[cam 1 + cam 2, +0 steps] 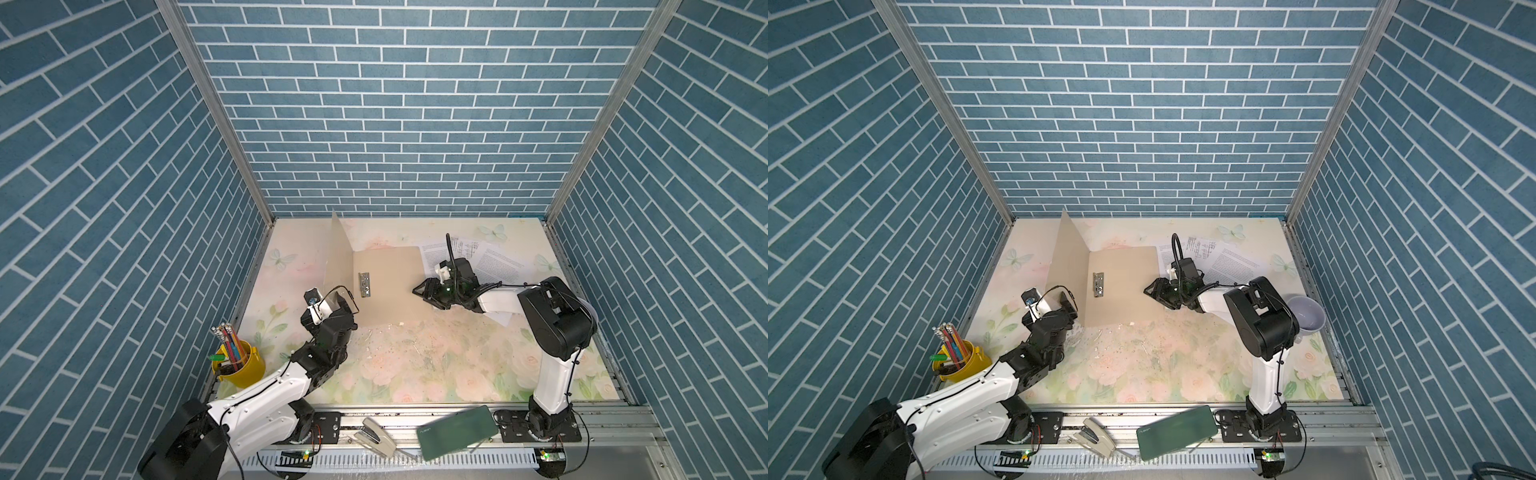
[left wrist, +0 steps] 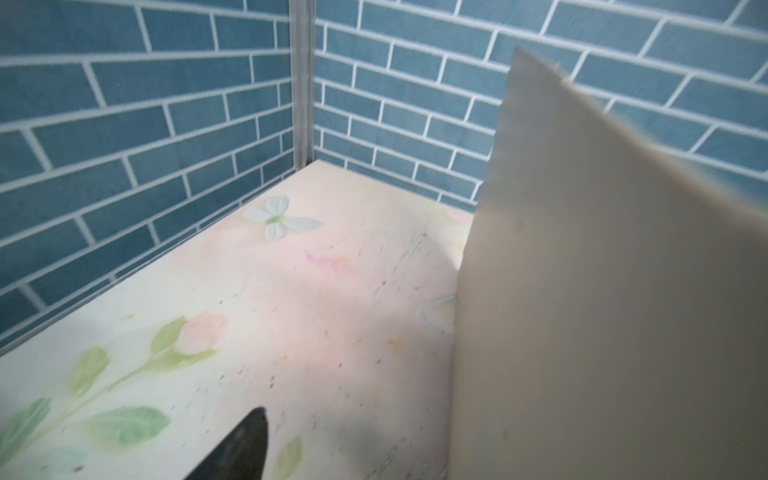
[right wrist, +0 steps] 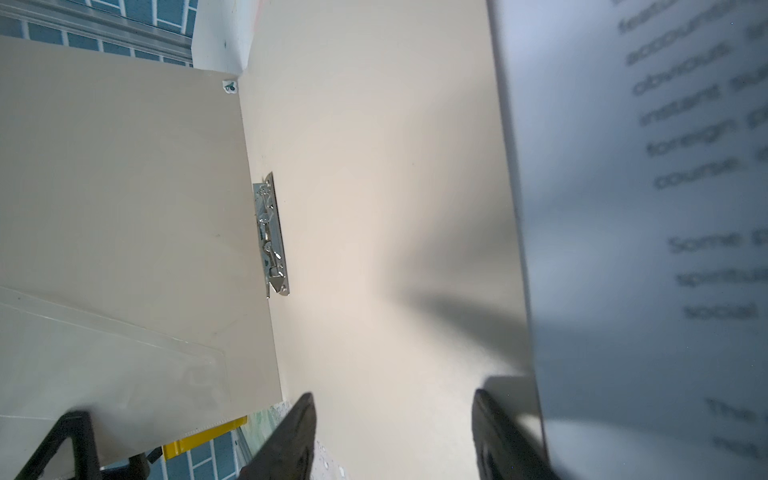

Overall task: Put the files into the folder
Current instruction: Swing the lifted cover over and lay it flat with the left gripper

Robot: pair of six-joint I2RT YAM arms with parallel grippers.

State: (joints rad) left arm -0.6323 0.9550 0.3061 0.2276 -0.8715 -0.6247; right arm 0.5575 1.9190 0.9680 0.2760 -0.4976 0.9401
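Top views both show me the folder (image 1: 386, 286) open mid-table: one half flat w/ the clip (image 1: 364, 284) by the spine, and the cover (image 1: 338, 253) standing upright on its left. The files (image 1: 496, 262) lie fanned on the table (image 1: 415, 365) at far right, just beside the flat half, not in it.

L gripper (image 1: 332, 302) sits at the cover's near corner. On L wrist cam I see one finger (image 2: 245, 449) well clear of the cover, other finger hidden. So jaws are spread, nothing pinched.

R gripper (image 1: 420, 291) is at the flat half's right side. R wrist cam: fingers apart, bare folder showing in the gap. A blurred text sheet (image 3: 644, 249) is right beside one finger; can't tell if it's touching.
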